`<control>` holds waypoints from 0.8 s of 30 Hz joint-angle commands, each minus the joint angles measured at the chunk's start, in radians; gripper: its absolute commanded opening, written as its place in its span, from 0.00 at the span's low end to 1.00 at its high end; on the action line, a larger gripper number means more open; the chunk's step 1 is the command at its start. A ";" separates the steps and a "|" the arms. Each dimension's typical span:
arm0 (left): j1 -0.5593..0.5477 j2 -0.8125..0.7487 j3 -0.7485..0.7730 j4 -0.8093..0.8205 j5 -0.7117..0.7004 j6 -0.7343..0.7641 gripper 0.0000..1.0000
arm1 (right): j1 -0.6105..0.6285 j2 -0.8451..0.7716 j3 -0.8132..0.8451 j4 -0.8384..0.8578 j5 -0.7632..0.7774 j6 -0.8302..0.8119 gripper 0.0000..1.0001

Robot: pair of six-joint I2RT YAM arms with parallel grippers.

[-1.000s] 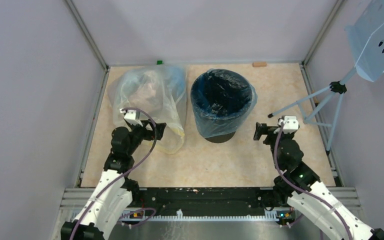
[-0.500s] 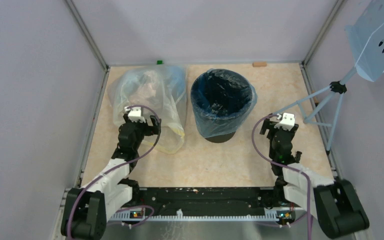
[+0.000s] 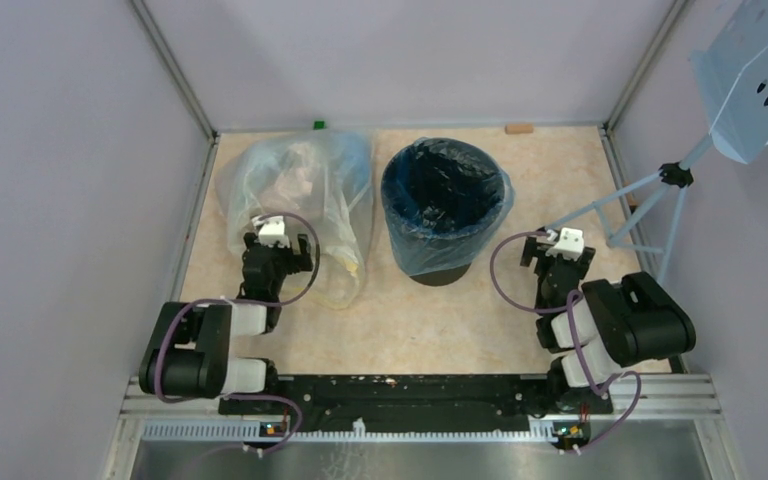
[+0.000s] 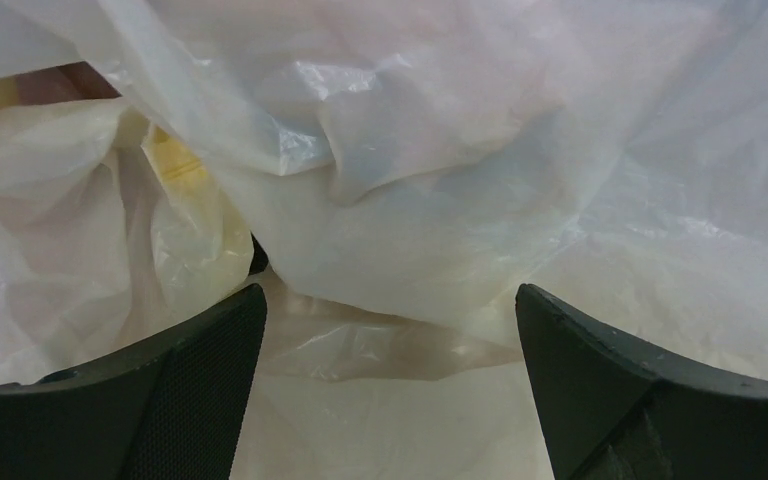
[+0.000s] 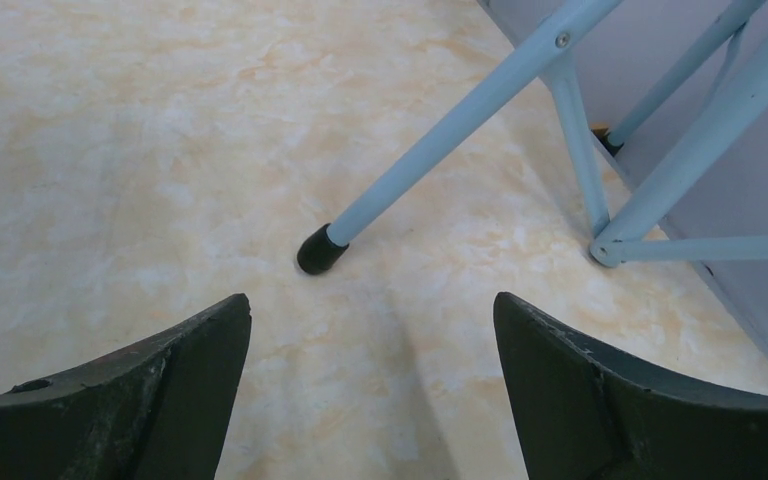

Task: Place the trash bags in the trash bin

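The blue bag (image 3: 408, 248) lines the bin (image 3: 441, 276). Its film covers the dark inside, turns over the rim and hangs down the outer wall nearly to the black base. The bin stands upright on the table (image 3: 460, 330), toward 12 o'clock from the arms' bases and about midway between the two arms.

At the bin's 9 o'clock, just beside it, lies the big clear bag (image 3: 300, 185), slumped and crumpled, with some pale contents I cannot make out. At its 3 o'clock, well apart, a light-blue stand (image 3: 650, 190) plants its legs on the table.

The left gripper (image 4: 388, 292) has its fingers spread wide with nothing between them. It points at the near end of the clear bag, close to the plastic, and I cannot tell whether it touches. The right gripper (image 5: 370, 298) is likewise released and empty, aimed at the stand's black rubber foot (image 5: 320, 250) at its 12 o'clock. Both arms sit folded low near their bases.

By my reckoning the job looks unfinished: the blue bag is seated in the bin, but the clear one still lies outside, and neither gripper holds anything. What is left is putting the clear bag into the bin, where the blue bag's overhang droops lower on the near side.
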 commanded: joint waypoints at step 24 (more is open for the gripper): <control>0.062 0.233 0.078 0.269 0.182 0.123 0.99 | -0.009 -0.011 0.027 0.121 -0.036 0.005 0.91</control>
